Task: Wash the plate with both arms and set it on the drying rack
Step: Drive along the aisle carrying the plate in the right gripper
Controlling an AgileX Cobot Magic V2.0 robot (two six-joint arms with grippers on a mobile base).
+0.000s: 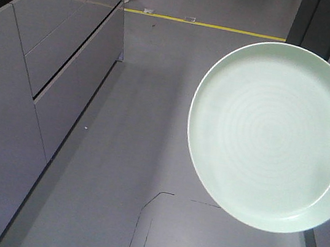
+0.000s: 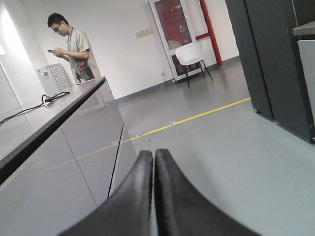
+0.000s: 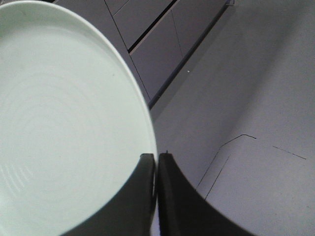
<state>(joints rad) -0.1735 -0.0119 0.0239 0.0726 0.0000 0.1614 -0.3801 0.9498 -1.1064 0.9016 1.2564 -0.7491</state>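
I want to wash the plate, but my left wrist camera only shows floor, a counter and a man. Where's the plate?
Observer: The plate is up in the air over the floor, on the right side of the front view.
Operator: What's holding it up?
Observer: The right gripper is shut on its rim.
Operator: Which way is it facing?
Observer: It's tilted, with its ringed inner face turned toward the front camera.
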